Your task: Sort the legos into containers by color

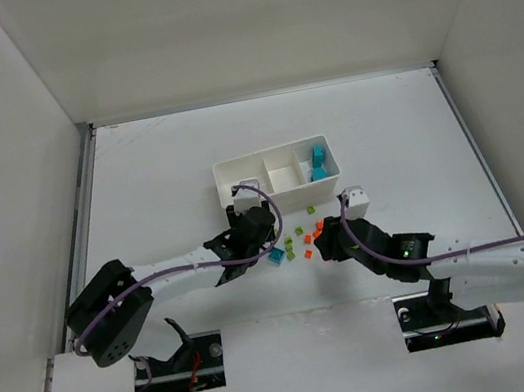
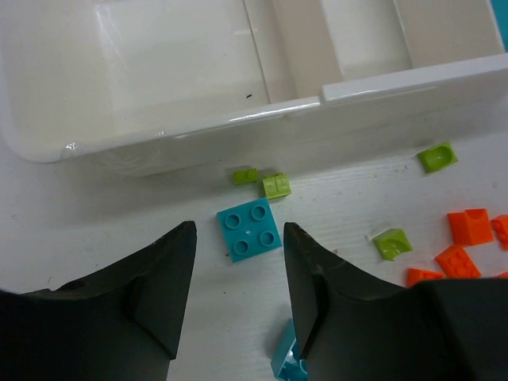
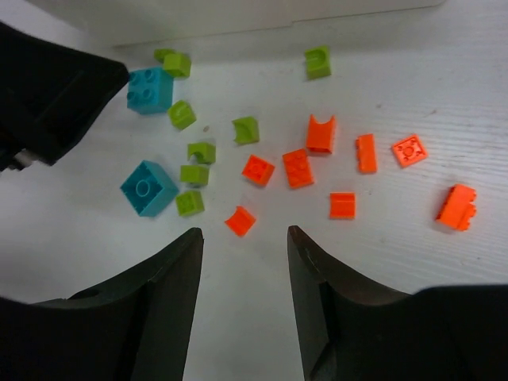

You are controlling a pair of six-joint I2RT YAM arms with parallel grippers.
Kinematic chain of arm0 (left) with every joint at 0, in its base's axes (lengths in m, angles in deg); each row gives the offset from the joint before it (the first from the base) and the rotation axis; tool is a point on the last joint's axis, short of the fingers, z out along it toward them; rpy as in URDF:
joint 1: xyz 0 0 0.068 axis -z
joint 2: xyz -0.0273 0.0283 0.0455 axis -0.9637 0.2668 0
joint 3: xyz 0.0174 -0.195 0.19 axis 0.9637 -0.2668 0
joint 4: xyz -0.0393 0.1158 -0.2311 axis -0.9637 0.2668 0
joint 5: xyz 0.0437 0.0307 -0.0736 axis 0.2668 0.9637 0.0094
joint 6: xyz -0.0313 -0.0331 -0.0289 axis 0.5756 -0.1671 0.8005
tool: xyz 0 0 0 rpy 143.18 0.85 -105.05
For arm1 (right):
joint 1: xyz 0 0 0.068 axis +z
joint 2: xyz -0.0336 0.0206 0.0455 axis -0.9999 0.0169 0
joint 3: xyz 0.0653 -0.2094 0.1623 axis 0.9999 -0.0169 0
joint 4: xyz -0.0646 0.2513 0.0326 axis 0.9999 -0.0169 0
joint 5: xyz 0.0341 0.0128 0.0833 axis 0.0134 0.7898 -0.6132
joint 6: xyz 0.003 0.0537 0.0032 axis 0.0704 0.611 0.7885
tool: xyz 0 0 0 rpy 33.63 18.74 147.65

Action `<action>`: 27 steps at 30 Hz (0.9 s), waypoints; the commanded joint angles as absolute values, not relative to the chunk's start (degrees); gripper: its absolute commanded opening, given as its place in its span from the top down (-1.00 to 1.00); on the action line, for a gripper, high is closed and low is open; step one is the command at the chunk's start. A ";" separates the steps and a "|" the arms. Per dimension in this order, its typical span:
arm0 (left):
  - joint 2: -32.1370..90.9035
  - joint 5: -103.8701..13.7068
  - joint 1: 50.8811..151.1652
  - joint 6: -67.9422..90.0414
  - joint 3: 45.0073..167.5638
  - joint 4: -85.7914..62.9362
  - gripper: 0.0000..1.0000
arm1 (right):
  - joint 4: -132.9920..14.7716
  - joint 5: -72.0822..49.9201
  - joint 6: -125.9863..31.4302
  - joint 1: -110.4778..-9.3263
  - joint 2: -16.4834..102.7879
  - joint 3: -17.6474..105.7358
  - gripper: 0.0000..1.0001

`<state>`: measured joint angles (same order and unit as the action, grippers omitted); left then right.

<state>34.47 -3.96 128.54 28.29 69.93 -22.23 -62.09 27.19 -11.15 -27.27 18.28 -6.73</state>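
Nearest, the left gripper is held with jaws moderately parted, nothing clasped; the right gripper is likewise parted and empty. Both are poised before the white tray, whose right compartment is occupied by teal pieces. A teal brick is seen near the tray's front wall, ahead of the left jaws. Green bricks and orange bricks are scattered before the tray.
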 commanded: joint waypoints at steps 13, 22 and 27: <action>43.71 -7.99 125.19 29.79 69.27 -32.97 0.14 | -59.83 28.46 -9.53 -22.81 25.62 0.23 -0.05; 38.64 -7.20 125.10 30.41 66.38 -32.35 0.52 | -58.43 26.89 -10.15 -22.28 28.42 1.63 -0.21; 25.81 -6.76 124.49 31.37 62.51 -29.72 0.54 | -55.88 26.71 -10.32 -19.73 34.56 4.96 -0.39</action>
<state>33.53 -8.11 125.02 30.04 63.90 -29.81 -60.32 27.13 -10.26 -21.35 31.74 0.97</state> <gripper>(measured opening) 0.334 0.684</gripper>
